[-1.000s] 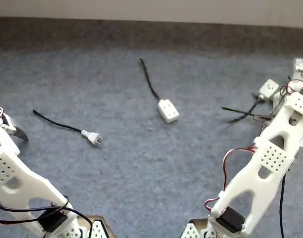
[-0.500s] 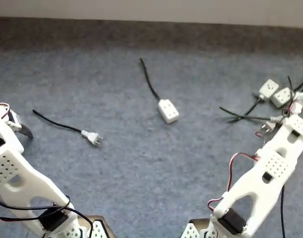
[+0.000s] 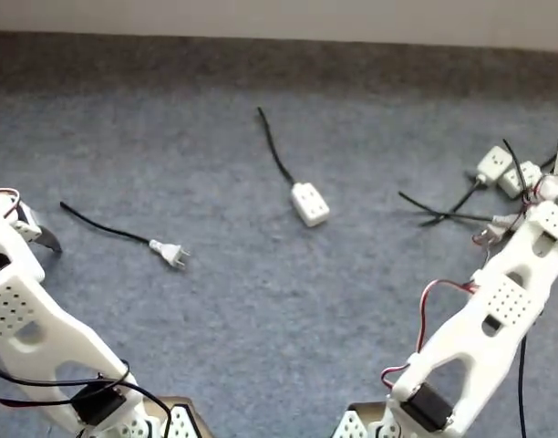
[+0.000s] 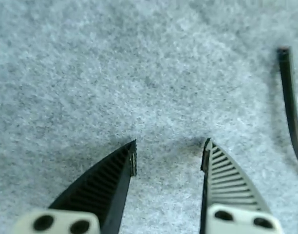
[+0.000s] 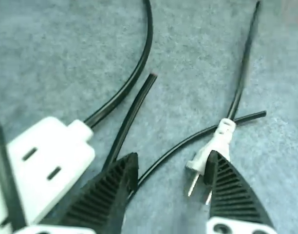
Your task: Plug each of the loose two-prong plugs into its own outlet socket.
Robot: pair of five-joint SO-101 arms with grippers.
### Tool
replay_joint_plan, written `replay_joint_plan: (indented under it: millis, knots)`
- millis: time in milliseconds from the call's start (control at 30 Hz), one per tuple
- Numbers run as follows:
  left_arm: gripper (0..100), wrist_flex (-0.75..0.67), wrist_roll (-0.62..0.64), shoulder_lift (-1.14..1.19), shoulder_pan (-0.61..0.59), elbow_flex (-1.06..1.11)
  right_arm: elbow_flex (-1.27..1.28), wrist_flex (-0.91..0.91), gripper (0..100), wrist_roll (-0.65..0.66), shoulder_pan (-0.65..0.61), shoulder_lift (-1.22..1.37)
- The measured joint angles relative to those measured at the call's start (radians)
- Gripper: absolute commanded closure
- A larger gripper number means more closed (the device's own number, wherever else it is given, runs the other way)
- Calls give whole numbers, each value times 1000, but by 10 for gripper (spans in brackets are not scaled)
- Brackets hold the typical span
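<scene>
Both pairs of jaws stand spread, and neither grips anything. From the left wrist view, the left gripper (image 4: 169, 156) hangs over bare grey carpet (image 4: 90, 73), its two ribbed fingers (image 4: 117, 173) wide apart with only pile between them, and the cut end of a black cord (image 4: 288, 92) lies off to one side. In the high view that arm rises from the lower left corner, and one loose plug (image 3: 170, 253) lies left of centre, prongs pointing right, its cord trailing toward the left edge. Near the middle of the frame a white socket (image 3: 309, 203) rests on the carpet, well apart from that plug, with its own black lead (image 3: 272, 146) running toward the top. From the right wrist view, the right gripper (image 5: 171, 163) is low over a second plug (image 5: 210, 148). The plug's white body lies just at the inner side of one finger and its prongs point into the gap; whether finger and plug touch I cannot tell. A white socket block (image 5: 46, 165) sits just beside the other finger, slots facing up, and two black cords cross the carpet between block and plug. In the high view, this arm reaches from bottom centre to the right edge, where two small sockets (image 3: 493, 164) lie close together among crossed cords.
</scene>
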Motion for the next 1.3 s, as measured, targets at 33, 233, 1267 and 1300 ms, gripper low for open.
replay_joint_plan:
  millis: [33,233,1267,1300]
  knots:
    - [783,0,0,0,0,0,-23,81,776,0,0,-9]
    - [783,0,0,0,0,0,-133,476,776,6,-17,-52]
    - [783,0,0,0,8,0,-183,-226,778,3,-120,117]
    - [783,0,0,0,8,0,-198,-261,778,3,-132,152]
